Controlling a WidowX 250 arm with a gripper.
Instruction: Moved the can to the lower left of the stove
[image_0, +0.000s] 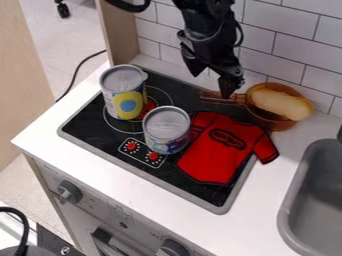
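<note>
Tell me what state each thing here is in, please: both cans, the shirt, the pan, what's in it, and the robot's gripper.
Yellow-labelled metal can: upright, top closed
Shorter silver-topped can: upright, top closed
Flat red toy shirt: spread out, one sleeve past the stove's edge
See-through amber pan: upright, holding something
Tan bread-like piece: lying in the pan
Black gripper: open, empty

Two cans (127, 102), one red toy T-shirt (217, 152), one amber toy frying pan (268, 121) and one bread loaf (283, 104) are pictured, along with one stovetop (87, 121) and one gray sink (319, 192). Two red dials (131, 146) and two larger gray knobs (69, 191) are also visible.
</note>
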